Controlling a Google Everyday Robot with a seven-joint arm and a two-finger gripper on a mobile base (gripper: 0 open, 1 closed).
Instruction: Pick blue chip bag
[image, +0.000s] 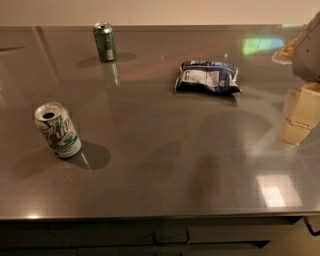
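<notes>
The blue chip bag (207, 77) lies flat on the grey countertop (160, 165), right of centre toward the back, its whitish printed panel facing up. My gripper (299, 116) comes in at the right edge of the camera view, to the right of the bag and a little nearer the front, apart from it. Only its cream-coloured finger blocks and part of the wrist show.
A green-and-white soda can (58, 130) stands at the front left, its top opened. A second green can (104, 42) stands at the back left. The counter's front edge runs along the bottom, with drawers below.
</notes>
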